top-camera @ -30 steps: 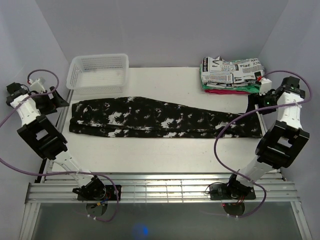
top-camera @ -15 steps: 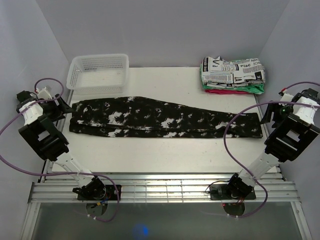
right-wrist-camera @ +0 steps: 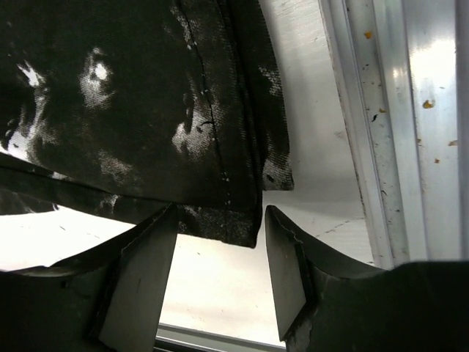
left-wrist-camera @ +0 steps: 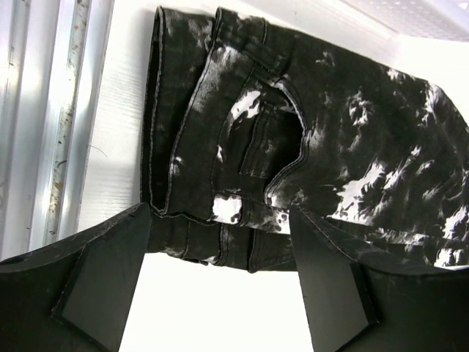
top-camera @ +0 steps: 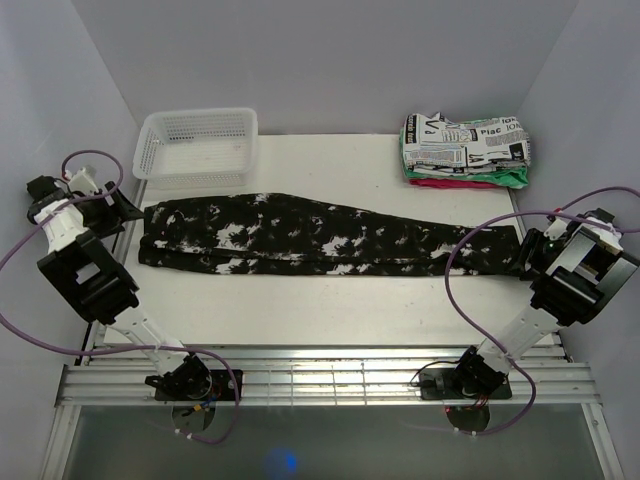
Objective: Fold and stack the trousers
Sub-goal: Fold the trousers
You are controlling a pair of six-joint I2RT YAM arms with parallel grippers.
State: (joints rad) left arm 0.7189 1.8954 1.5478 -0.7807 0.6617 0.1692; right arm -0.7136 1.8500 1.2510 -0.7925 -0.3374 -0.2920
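The trousers (top-camera: 320,235), black with white splotches, lie folded lengthwise across the table, waist at the left and hems at the right. My left gripper (top-camera: 127,210) is open just left of the waist end. In the left wrist view the waistband (left-wrist-camera: 220,147) lies just ahead of and between the spread fingers (left-wrist-camera: 102,279), not gripped. My right gripper (top-camera: 527,255) is open at the hem end. In the right wrist view the hem corner (right-wrist-camera: 234,220) reaches between the two fingers (right-wrist-camera: 286,271), which are apart from it.
A white mesh basket (top-camera: 197,147) stands at the back left. A stack of folded garments (top-camera: 463,148), newspaper print over red and green, sits at the back right. Metal rails run along the table's left edge (left-wrist-camera: 44,110) and right edge (right-wrist-camera: 410,110).
My right gripper has swung from beside the folded stack down toward the near side, to the trousers' hem end. My left gripper has shifted slightly closer to the waist. The trousers have not moved.
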